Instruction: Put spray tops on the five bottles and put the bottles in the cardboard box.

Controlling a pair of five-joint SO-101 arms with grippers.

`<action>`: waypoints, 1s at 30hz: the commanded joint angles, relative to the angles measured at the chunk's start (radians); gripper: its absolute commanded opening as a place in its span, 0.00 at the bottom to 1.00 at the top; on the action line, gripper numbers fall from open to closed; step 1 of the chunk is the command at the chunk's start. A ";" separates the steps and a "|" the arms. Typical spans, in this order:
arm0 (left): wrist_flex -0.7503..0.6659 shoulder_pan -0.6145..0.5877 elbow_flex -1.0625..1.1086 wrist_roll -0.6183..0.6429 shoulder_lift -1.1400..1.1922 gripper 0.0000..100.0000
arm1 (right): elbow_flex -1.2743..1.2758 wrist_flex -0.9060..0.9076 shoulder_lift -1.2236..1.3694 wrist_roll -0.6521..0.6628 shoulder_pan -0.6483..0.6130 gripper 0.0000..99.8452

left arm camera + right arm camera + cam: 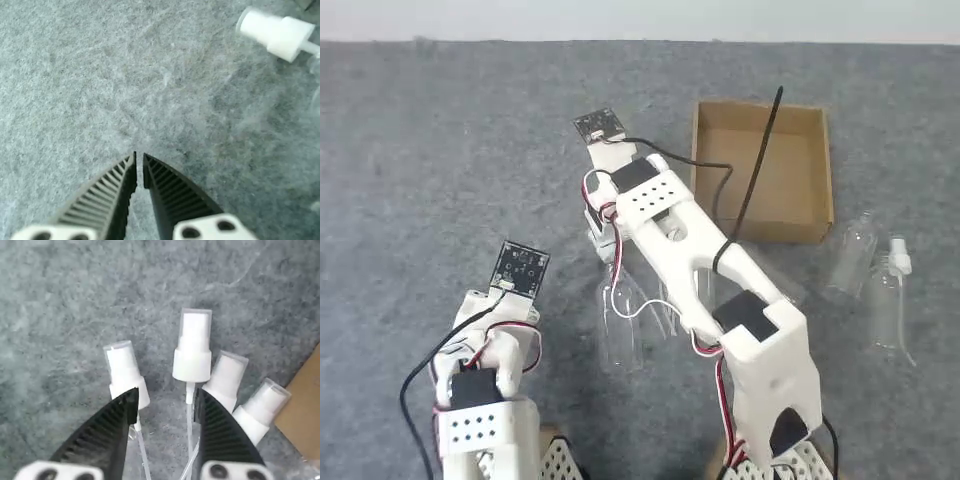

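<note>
In the high view, the cardboard box (790,230) stands open in the upper right of the frame, on the grey counter (440,150). Near the right edge lie two clear bottles: a bare bottle (850,258) and another bare bottle (886,310) with a loose white spray top (898,263) beside it. More clear bottles (620,330) lie in the centre, partly under the right arm (670,230), which stretches from the lower right up to the centre. The left arm (485,400) sits in the lower left.

In the left wrist view, the jaws are almost together with nothing between them, over the counter. A loose spray top (275,32) lies well apart from them.

In the right wrist view, the jaws stand apart above four spray tops. The first top (125,372) is at one jaw's tip. The thin tube of the second top (192,352) runs down between the jaws. The third top (226,376) and the fourth top (261,407) lie beside it, toward the box corner (305,415).
</note>
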 commanded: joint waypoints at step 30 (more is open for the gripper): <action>0.002 -0.003 -0.007 -0.012 -0.020 0.01 | 0.006 0.582 -0.762 0.555 0.740 0.02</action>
